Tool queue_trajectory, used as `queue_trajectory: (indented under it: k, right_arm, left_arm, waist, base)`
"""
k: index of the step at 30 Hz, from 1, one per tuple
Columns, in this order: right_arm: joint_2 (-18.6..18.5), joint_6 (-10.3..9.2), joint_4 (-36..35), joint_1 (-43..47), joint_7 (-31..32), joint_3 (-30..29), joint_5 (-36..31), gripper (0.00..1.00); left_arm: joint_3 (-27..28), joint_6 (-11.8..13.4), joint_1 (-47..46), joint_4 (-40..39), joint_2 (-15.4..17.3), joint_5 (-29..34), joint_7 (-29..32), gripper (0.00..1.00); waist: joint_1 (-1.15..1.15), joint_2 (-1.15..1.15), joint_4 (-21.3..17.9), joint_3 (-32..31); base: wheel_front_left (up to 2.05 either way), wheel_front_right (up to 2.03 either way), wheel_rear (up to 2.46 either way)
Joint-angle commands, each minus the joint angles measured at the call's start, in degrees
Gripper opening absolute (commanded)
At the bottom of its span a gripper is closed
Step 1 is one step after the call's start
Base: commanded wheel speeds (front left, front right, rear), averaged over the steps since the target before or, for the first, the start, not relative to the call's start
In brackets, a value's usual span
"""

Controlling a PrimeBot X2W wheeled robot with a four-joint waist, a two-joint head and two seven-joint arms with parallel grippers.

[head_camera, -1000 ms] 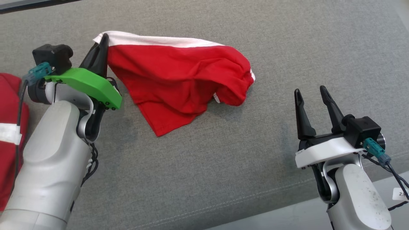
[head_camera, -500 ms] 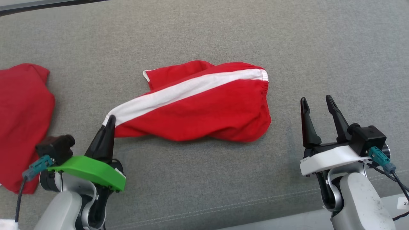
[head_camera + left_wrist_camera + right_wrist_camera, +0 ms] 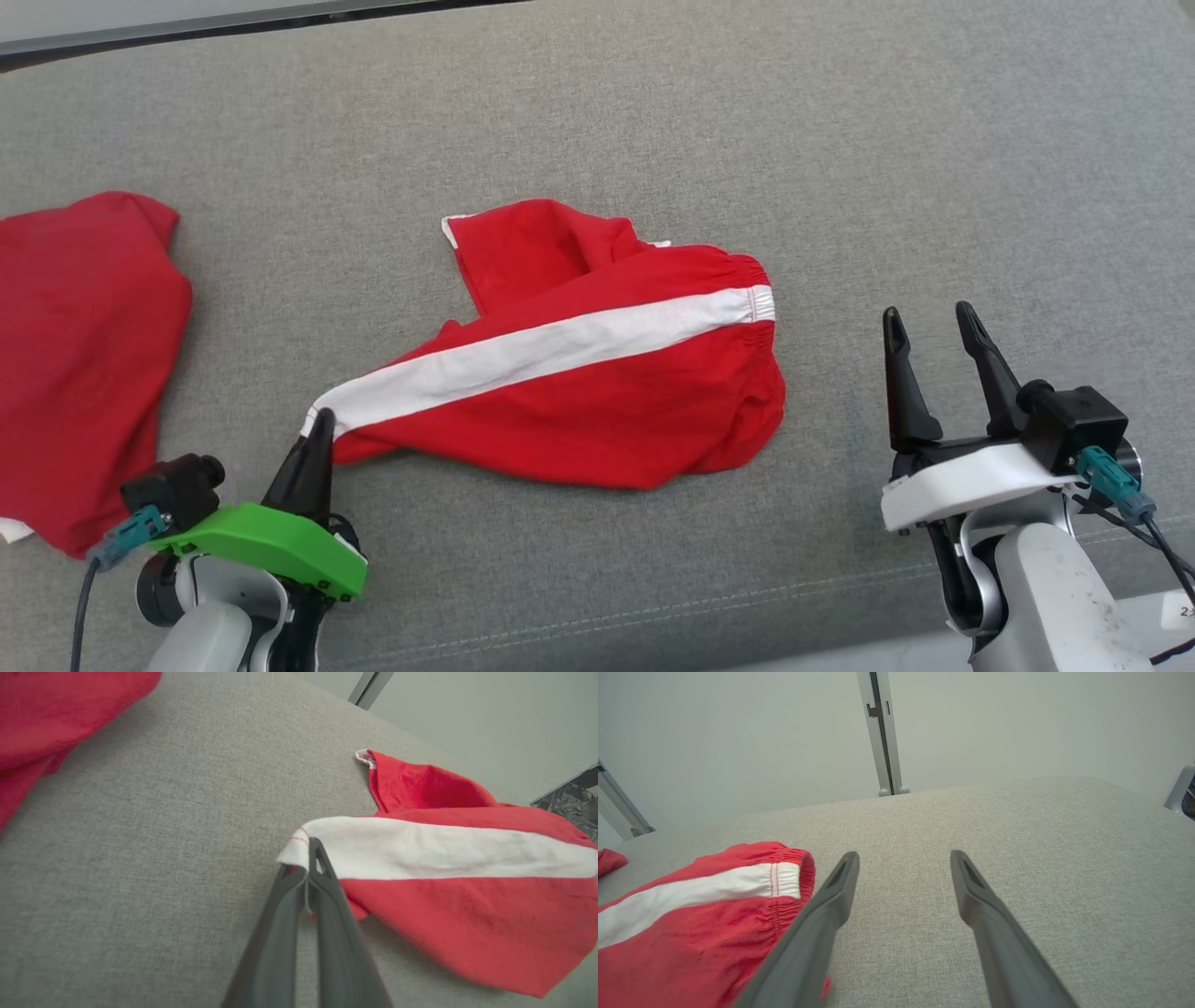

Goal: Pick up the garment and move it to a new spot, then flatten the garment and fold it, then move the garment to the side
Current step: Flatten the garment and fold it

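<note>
Red garment (image 3: 607, 420), white-striped corner in grip of left end effector (image 3: 320, 422).

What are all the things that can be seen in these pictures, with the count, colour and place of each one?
shorts: one, red with a white side stripe, lying crumpled in the middle of the padded surface
second garment: one, red, on the surface at the robot's left, apart from the shorts
padded surface: one, grey woven fabric, under both garments
metal posts: two, pale grey, behind the far edge of the surface, one upright and one slanted
left claw: one, dark fingers on a green mount, shut on the hem corner of the shorts at the end of the white stripe, lower left
right claw: one, dark fingers on a white mount, open and holding nothing, to the right of the shorts
</note>
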Motion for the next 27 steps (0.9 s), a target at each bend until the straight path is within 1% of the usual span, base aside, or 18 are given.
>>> queue_trajectory:
  k: [1,2,5,9,12,17,18,21,27]
  right_arm:
    - [-0.2,0.00,0.0,0.7,-0.2,-0.1,0.4,1.00]
    - [-0.2,0.00,0.1,0.9,-0.2,0.0,0.5,1.00]
    - [-0.2,0.00,0.1,1.3,-0.2,0.0,0.5,1.00]
    - [-0.2,0.00,0.0,1.9,-0.2,-0.2,0.0,1.00]
    - [-0.2,0.00,-0.1,2.2,-0.2,0.0,-0.6,1.00]
    - [-0.5,0.00,-0.6,2.3,-0.1,0.6,-1.4,1.00]
    - [-0.6,0.00,-0.9,2.5,0.1,0.6,-1.6,1.00]
    - [-0.6,0.00,-1.9,3.4,0.7,0.8,-2.0,1.00]
    - [-0.9,0.00,-3.9,5.1,2.2,1.3,-2.6,1.00]
  left_arm:
    - [0.5,0.3,-1.4,1.0,0.1,0.7,-1.2,0.92]
    - [0.3,0.6,-1.7,2.0,0.0,1.2,-1.7,1.00]
    - [0.6,2.1,-2.5,4.0,-0.1,3.4,-4.3,1.00]
    - [0.9,5.0,-3.0,4.5,0.8,7.1,-6.3,1.00]
    - [1.3,7.3,-3.0,3.1,1.7,10.5,-7.3,1.00]
    - [2.1,11.7,-1.1,-2.6,3.2,16.0,-7.8,1.00]
    - [2.2,12.2,-0.6,-4.1,3.4,16.7,-7.8,1.00]
    - [2.4,13.3,1.2,-8.0,4.1,18.7,-7.8,1.00]
    - [1.8,13.9,5.2,-13.5,4.5,19.9,-7.7,1.00]
  waist:
    - [0.00,0.00,-0.3,-0.7]
    - [0.00,0.00,-0.5,-1.0]
    - [0.00,0.00,-1.0,-2.3]
    - [0.00,0.00,-1.2,-4.1]
    - [0.00,0.00,-1.2,-5.3]
    - [0.00,0.00,-0.8,-7.3]
    - [0.00,0.00,-0.7,-7.7]
    - [0.00,0.00,-0.1,-9.0]
    - [0.00,0.00,0.9,-10.7]
  base:
    - [0.00,0.00,0.00]
    - [0.00,0.00,0.00]
    - [0.00,0.00,0.00]
    - [0.00,0.00,0.00]
    - [0.00,0.00,0.00]
    - [0.00,0.00,0.00]
    - [0.00,0.00,0.00]
    - [0.00,0.00,0.00]
    - [0.00,0.00,0.00]
